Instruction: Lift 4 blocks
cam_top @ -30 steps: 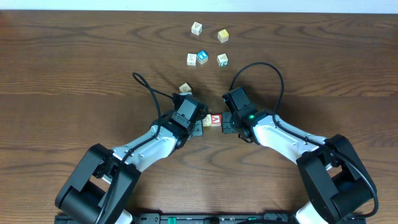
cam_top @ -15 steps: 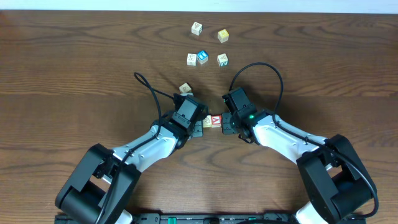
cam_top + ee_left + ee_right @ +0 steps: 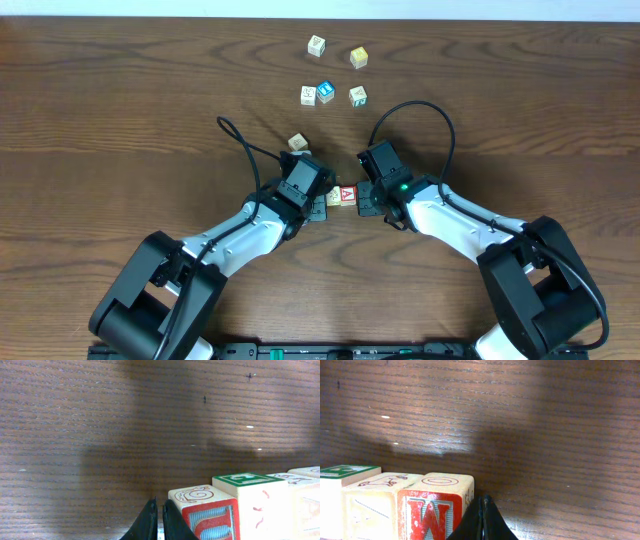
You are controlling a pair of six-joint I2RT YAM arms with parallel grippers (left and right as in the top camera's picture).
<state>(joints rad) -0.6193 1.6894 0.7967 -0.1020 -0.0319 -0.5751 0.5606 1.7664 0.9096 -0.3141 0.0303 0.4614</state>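
The left gripper (image 3: 159, 507) and right gripper (image 3: 483, 507) are both closed, holding nothing. The blocks (image 3: 341, 194) lie in a row between them, just beside each one's fingertips.

**Right gripper (image 3: 483, 521) beside a row of 4**

Its fingers are pressed together, just right of a red-faced block (image 3: 431, 512) lettered W, with O on top. Touching on the left is a cream block (image 3: 370, 505), then a green-topped block (image 3: 334, 487), all on the wooden table (image 3: 550, 435).
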